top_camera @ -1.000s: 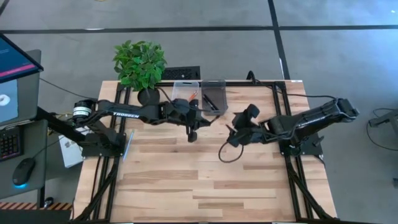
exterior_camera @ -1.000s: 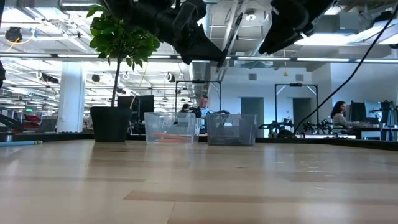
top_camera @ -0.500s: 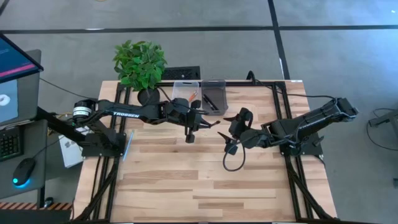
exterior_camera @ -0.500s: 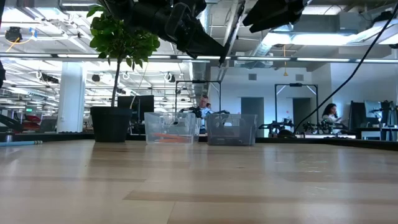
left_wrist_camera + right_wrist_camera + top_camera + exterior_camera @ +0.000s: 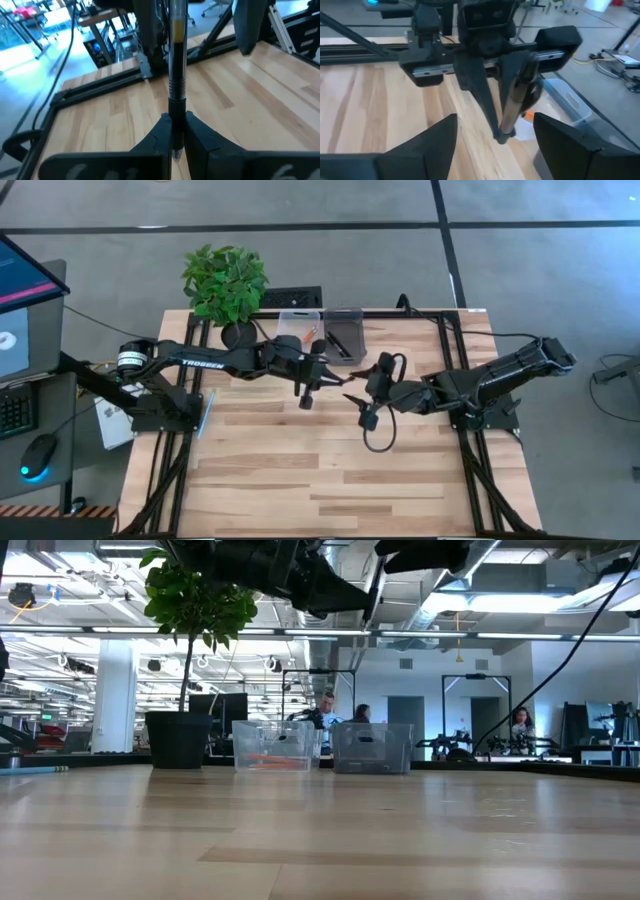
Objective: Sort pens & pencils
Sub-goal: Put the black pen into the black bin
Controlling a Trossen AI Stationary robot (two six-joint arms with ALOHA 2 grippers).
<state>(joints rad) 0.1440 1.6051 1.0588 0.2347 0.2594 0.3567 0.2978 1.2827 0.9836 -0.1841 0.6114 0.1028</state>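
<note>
The left pincer (image 5: 322, 372) hangs above the worktop (image 5: 330, 470), its two dark fingers (image 5: 160, 132) pinching a black pen (image 5: 177, 75) near one end, so that the rest of the barrel sticks straight out ahead of the fingertips. The right pincer (image 5: 357, 401) faces it from just beside, its fingers (image 5: 432, 142) spread wide on either side of the pen's free end and not touching it as far as can be seen. Both pincers are raised well clear of the wood.

Just behind the left pincer, at the far edge of the worktop, two clear bins stand side by side. The nearer one (image 5: 297, 325) holds the orange pencils (image 5: 272, 760); the other bin (image 5: 344, 332), closer to the right pincer, holds dark pens (image 5: 338, 342). A potted plant (image 5: 225, 285) stands beyond the left pincer, beside the pencil bin.
</note>
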